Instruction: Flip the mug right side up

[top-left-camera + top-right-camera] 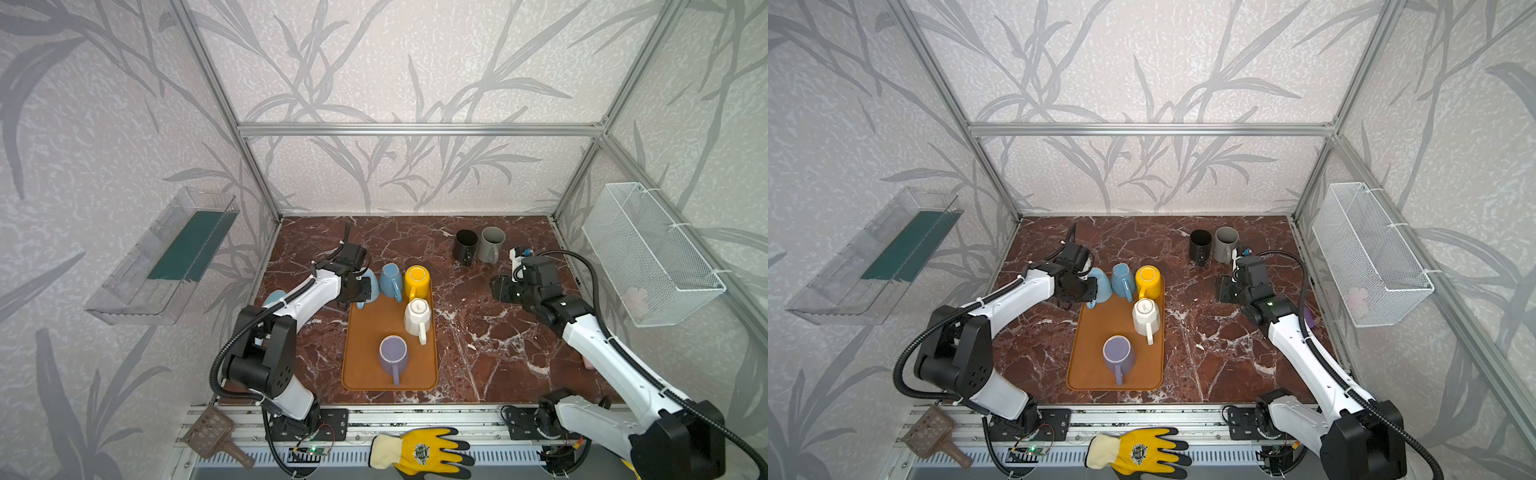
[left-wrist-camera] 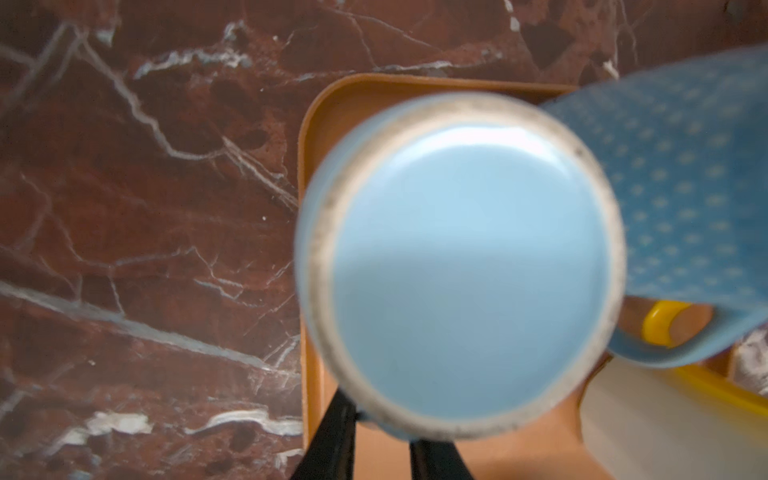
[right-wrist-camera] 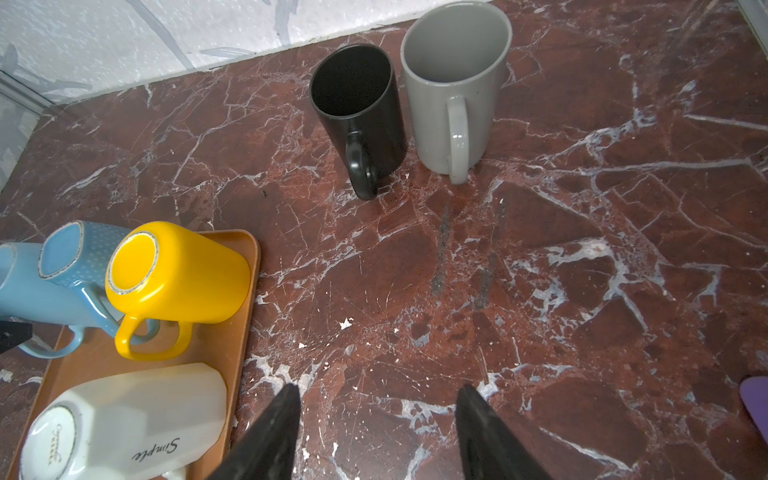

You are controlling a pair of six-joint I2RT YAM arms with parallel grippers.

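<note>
A light blue mug (image 1: pixel 372 281) (image 1: pixel 1102 282) stands base up at the far left corner of the orange tray (image 1: pixel 374 332). Its pale base (image 2: pixel 461 266) fills the left wrist view. My left gripper (image 1: pixel 365 291) (image 2: pixel 380 419) is at the mug's near side, shut on the mug at its handle. The black fingertips (image 2: pixel 345 432) show under the base, and the handle itself is hidden. My right gripper (image 1: pixel 496 289) (image 3: pixel 378 390) hovers open over bare marble to the right of the tray, holding nothing.
On the tray are an upturned dotted blue mug (image 1: pixel 390 278), a yellow mug (image 1: pixel 417 280), a white mug (image 1: pixel 417 318) and an upright purple mug (image 1: pixel 393 353). A black mug (image 1: pixel 466 245) and a grey mug (image 1: pixel 492 243) stand upright at the back right.
</note>
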